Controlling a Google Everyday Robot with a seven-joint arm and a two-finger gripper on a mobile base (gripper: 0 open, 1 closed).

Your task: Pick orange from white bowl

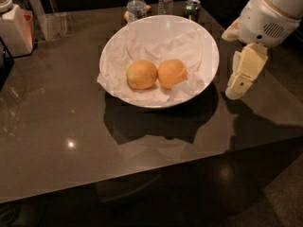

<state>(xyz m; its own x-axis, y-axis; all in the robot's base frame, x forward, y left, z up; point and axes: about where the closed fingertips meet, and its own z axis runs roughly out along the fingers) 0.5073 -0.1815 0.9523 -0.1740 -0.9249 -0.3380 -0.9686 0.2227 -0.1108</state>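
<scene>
Dark glossy table [57, 126] carries a wide glossy white bowl [211, 41] whose crumpled white paper lining [156, 39] cradles the round deep-orange orange [171, 73] against a paler twin [141, 74], while the cream end effector [239, 85] hangs beside the rim, its grip fully open

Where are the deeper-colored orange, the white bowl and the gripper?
orange [172, 73]: camera view, middle of the right-hand fruit's skin.
white bowl [211, 46]: camera view, bare right inner wall.
gripper [235, 90]: camera view, its lower tip, just right of the white bowl.
</scene>
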